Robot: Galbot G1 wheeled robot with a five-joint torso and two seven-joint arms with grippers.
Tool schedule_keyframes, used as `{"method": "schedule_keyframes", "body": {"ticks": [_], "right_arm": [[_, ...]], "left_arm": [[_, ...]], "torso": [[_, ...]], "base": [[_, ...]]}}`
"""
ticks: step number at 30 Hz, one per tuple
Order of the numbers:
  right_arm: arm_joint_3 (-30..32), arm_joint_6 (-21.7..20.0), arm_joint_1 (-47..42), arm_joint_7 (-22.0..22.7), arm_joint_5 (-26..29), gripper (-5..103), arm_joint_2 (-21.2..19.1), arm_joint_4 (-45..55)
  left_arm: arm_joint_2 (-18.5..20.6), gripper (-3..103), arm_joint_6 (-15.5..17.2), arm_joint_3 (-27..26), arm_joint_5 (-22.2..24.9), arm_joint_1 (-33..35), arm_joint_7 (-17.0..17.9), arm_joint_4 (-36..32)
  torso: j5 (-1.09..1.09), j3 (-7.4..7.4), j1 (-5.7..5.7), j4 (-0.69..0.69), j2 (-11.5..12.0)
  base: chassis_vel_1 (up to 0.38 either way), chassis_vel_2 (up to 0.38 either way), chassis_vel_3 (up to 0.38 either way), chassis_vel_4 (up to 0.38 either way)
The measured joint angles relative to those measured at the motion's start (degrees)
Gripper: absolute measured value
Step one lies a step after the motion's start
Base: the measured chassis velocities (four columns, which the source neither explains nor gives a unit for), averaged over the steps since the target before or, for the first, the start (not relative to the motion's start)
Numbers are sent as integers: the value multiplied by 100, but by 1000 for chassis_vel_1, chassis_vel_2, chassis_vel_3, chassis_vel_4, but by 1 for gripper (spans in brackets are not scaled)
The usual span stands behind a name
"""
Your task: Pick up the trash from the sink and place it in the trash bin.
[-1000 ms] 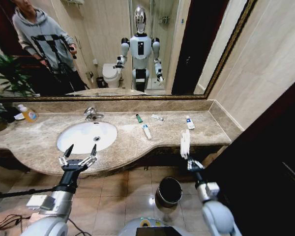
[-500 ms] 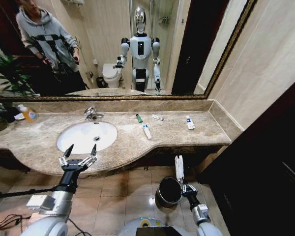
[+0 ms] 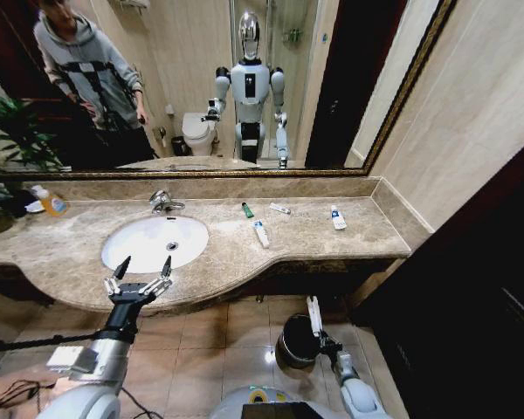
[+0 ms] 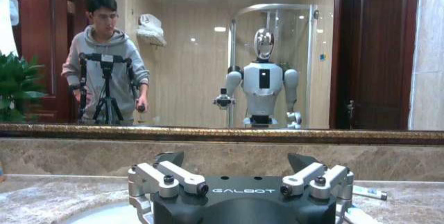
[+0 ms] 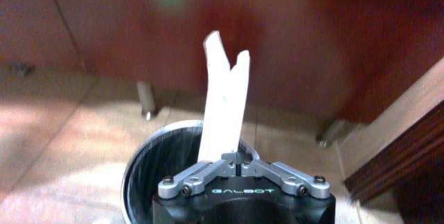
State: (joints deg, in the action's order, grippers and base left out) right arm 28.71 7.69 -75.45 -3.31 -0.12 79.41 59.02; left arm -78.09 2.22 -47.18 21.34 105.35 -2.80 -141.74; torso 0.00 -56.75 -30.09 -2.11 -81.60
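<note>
White flat packet [image 5: 223,104], long and forked at its free end, pinched at its base between the closed fingers of the right gripper [image 5: 240,161]; held upright over the rim of the trash bin [image 5: 156,154]. Same packet [image 3: 313,315] in the head view, standing beside the near right edge of the dark round trash bin [image 3: 294,339] on the tiled floor, below the counter overhang, with the right gripper [image 3: 323,337] just under it. Beige-brown marbled counter [image 3: 61,249] holding the white oval sink [image 3: 154,241] with chrome faucet [image 3: 164,202] behind it. Remaining trash on the counter, right of the basin: a green-ended tube [image 3: 246,209], a white tube [image 3: 260,232] nearer the front edge, a small flat item [image 3: 279,208] near the mirror, a blue-ended tube [image 3: 336,217] farther right. Yellow-orange soap bottle [image 3: 50,202] at far left of the counter. Left gripper [image 3: 138,281] hovering at the counter's front edge before the sink, fingers spread wide, holding nothing; left gripper [image 4: 239,174] likewise spread in its wrist view.
</note>
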Motion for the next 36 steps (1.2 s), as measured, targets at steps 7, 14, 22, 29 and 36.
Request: {"method": "schedule_keyframes", "body": {"ticks": [7, 14, 22, 29, 36], "right_arm": [[39, 48, 583, -46, -385, 0, 190, -1110], [59, 192, 1201, -97, -657, 0, 350, -2150], [124, 229, 1692, -151, -855, 0, 411, -3155], [128, 61, 1863, -197, -925, -1, 430, -3308], [122, -15, 1862, -203, -980, 26, 458, -3221]], "left_arm": [[0, 100, 0, 0, 0, 0, 0, 0], [0, 100, 0, 0, 0, 0, 0, 0], [0, 100, 0, 0, 0, 0, 0, 0], [0, 100, 0, 0, 0, 0, 0, 0], [0, 100, 0, 0, 0, 0, 0, 0]], "torso": [[0, 0, 0, 0, 0], [0, 0, 0, 0, 0], [0, 0, 0, 0, 0], [0, 0, 0, 0, 0], [0, 0, 0, 0, 0]], "base": [[0, 0, 0, 0], [0, 0, 0, 0], [0, 0, 0, 0], [0, 0, 0, 0], [0, 0, 0, 0]]}}
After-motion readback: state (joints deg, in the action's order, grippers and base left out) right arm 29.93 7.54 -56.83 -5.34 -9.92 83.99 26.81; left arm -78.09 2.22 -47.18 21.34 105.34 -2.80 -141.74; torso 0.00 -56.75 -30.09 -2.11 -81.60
